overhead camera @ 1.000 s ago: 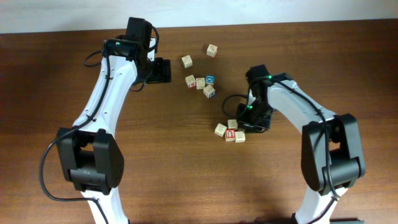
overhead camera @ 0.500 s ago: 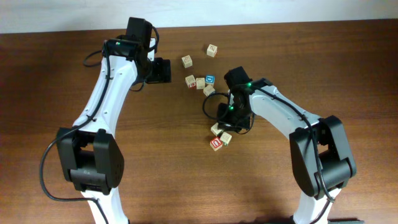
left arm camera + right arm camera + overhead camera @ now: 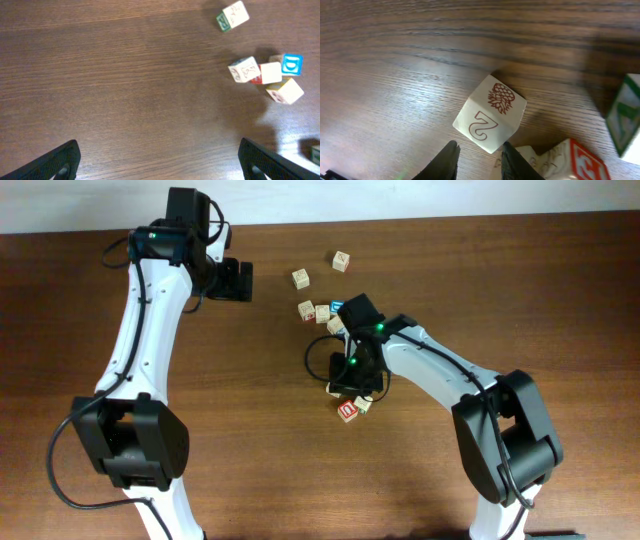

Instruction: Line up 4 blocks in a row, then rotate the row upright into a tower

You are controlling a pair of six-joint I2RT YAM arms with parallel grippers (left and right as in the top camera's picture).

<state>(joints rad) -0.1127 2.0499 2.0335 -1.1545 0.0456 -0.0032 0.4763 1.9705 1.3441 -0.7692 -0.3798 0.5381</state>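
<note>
Right wrist view: the right claw [image 3: 481, 162] hangs low over the table [image 3: 390, 55]. Its fingers [image 3: 446, 161] stand a narrow gap apart, and the near corner of the 2 cube [image 3: 490, 112] pokes at that gap. Whether they nip the corner or only touch it, I cannot tell. Just beside the claw lies a pale cube [image 3: 540, 156], touching the red cube [image 3: 581, 161]. The green cube [image 3: 624, 117] stands near, at the frame's edge.

The step in hand looks like pushing the cubes left and apart. The gap seems narrower than the cube, and the cube meets it corner-on, so a clean grip probably needs wider jaws squared to 2 opposite faces. A centred descent, a light pinch and a twist about the vertical should follow. The pale cube is close enough to be dragged along, so the sweep should stay tight.

A cube has equal edges, so there is no long axis; only the heading of its printed faces matters. It sits diagonal to the claw, 1 corner toward the fingers. The 2 face lies nearer the claw and the pineapple face farther off.

Overhead, this cluster sits mid-table, with other cubes [image 3: 300, 278] and the blue cube [image 3: 340, 305] farther back. The left claw [image 3: 157, 150] is spread wide and empty, well apart from them all.
</note>
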